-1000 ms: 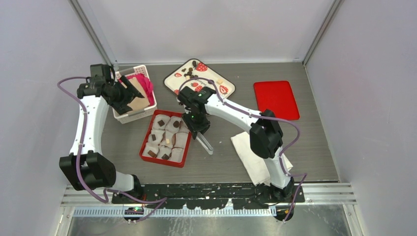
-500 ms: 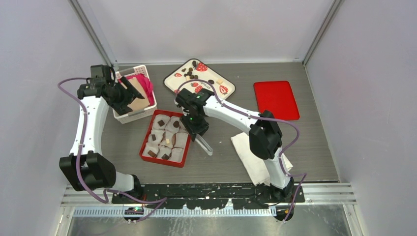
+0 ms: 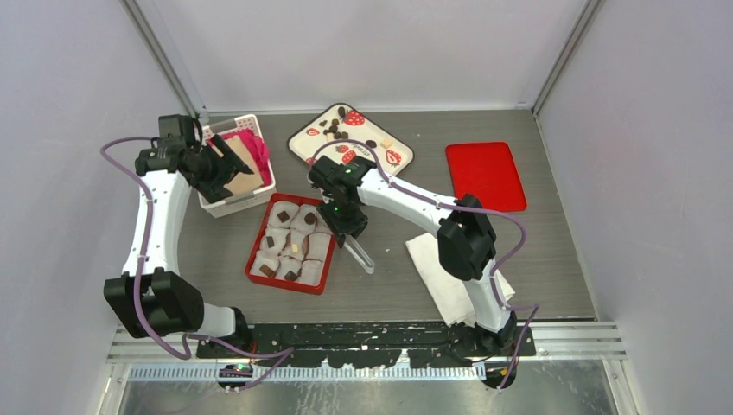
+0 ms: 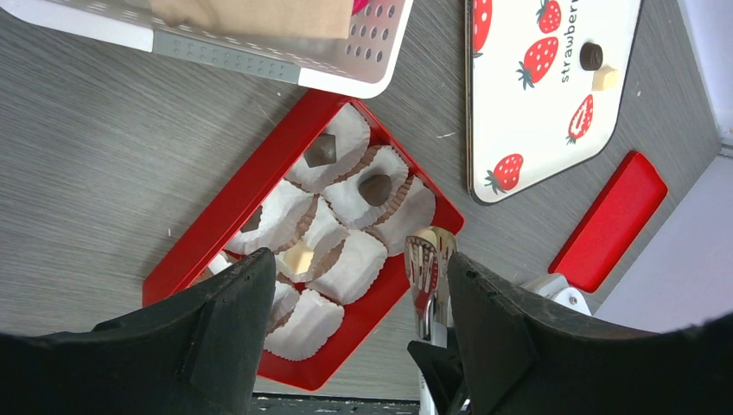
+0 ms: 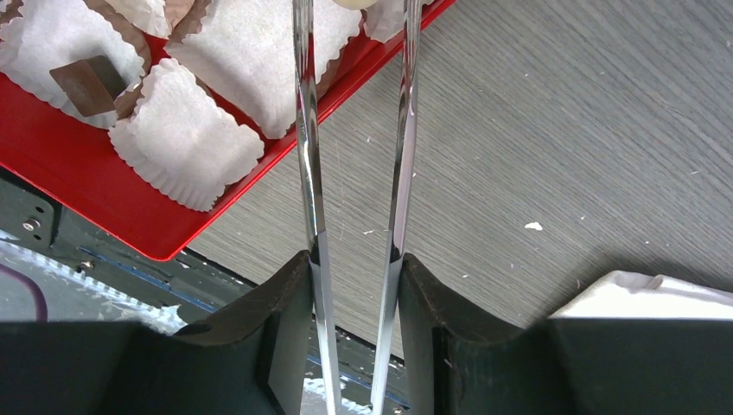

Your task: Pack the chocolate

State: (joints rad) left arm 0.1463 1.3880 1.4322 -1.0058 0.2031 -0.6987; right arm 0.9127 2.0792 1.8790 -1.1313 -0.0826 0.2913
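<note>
Chocolate pieces (image 3: 334, 128) lie on the strawberry-print plate (image 3: 380, 160). More sit in white paper cups in the red tray (image 3: 258, 233): dark ones (image 4: 321, 151) (image 4: 375, 188) (image 5: 91, 82) and a pale one (image 4: 298, 258). My right gripper (image 3: 346, 226) (image 5: 353, 259) is shut on metal tongs (image 5: 308, 173) (image 4: 423, 264). The tong tips reach over the tray's right edge, with a pale piece showing between them. My left gripper (image 3: 226, 164) (image 4: 361, 264) hangs open and empty over the white basket, high above the tray.
A white perforated basket (image 3: 226, 204) with a pink cloth and brown card stands at the back left. A red lid (image 3: 486, 175) lies at the right, and a white napkin (image 3: 441, 268) lies near the right arm's base. Grey walls close in the table.
My right gripper with the tongs has barely moved. The left arm has not moved.
</note>
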